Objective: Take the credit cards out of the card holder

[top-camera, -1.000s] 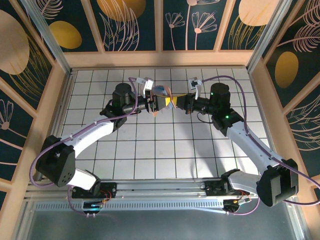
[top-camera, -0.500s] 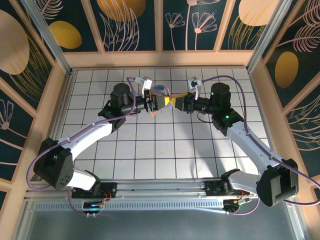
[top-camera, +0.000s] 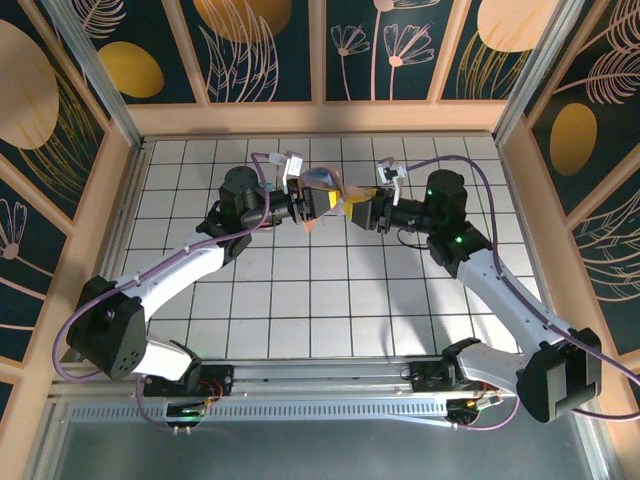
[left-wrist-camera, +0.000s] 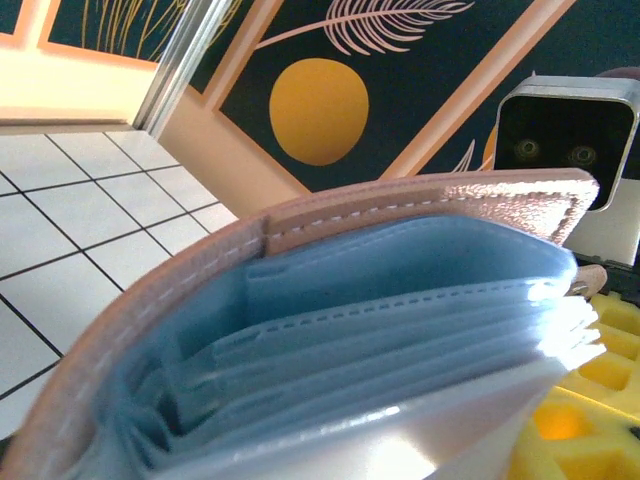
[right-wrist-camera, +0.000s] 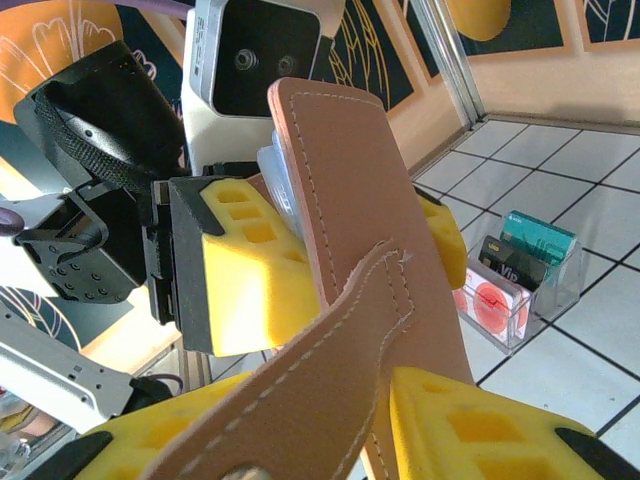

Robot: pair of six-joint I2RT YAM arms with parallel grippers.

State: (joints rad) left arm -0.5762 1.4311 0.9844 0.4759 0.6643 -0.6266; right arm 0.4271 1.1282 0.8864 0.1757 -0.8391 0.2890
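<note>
Left fingers (right-wrist-camera: 240,270), blocky yellow foam, clamped on the pinkish stitched-leather card holder (right-wrist-camera: 350,190), right fingers (right-wrist-camera: 480,430) parted around its thin strap (right-wrist-camera: 300,400), grey-blue pockets (left-wrist-camera: 400,270) fanned inside, holder aloft over the far white-tiled table (top-camera: 300,300), flat cards (right-wrist-camera: 535,240) slotted in a clear stand (right-wrist-camera: 562,285)

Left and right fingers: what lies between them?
The card holder, clamped between the left fingers; its strap runs on between the parted right fingers. Clearest in the right wrist view.

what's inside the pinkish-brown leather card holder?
Tiered grey-blue pockets inside the pinkish-brown card holder, a glossy pale sheet in front. Pocket contents are covered by the fabric, so they cannot be seen.
</note>
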